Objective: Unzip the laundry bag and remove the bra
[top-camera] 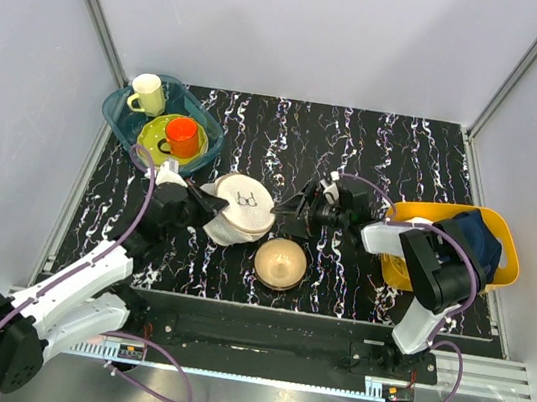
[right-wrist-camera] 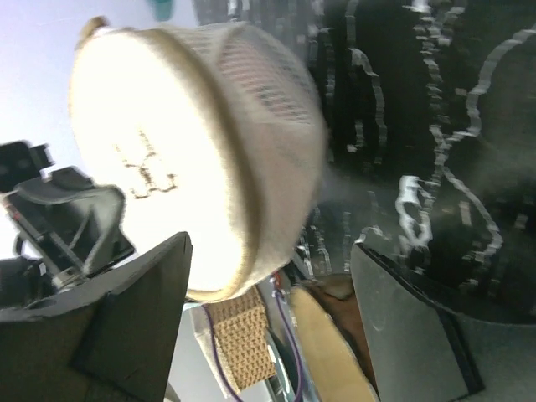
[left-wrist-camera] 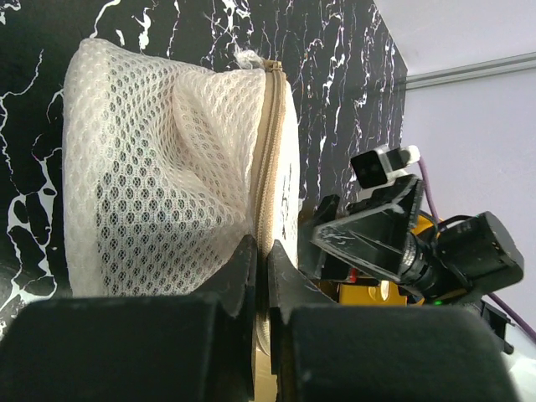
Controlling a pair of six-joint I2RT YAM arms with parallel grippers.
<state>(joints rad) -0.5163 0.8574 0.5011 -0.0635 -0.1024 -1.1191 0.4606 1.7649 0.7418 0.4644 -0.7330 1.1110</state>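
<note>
The cream-white mesh laundry bag (top-camera: 241, 209) lies on its side on the black marbled table, its round lid with the small bra drawing facing up and right. My left gripper (top-camera: 208, 218) is shut on the bag's zip seam (left-wrist-camera: 266, 159); in the left wrist view (left-wrist-camera: 261, 251) its jaws pinch the tan zip band. My right gripper (top-camera: 292, 215) is open and empty just right of the bag. In the right wrist view (right-wrist-camera: 270, 251) its jaws stand wide below the lid (right-wrist-camera: 159, 159). The zip looks closed. The bra is hidden.
A round bronze bowl (top-camera: 280, 261) sits just in front of the bag. A yellow bin (top-camera: 410, 268) with a dark blue cloth (top-camera: 475, 237) stands at the right. A teal bin (top-camera: 124, 119) with a green plate and two mugs is at the back left.
</note>
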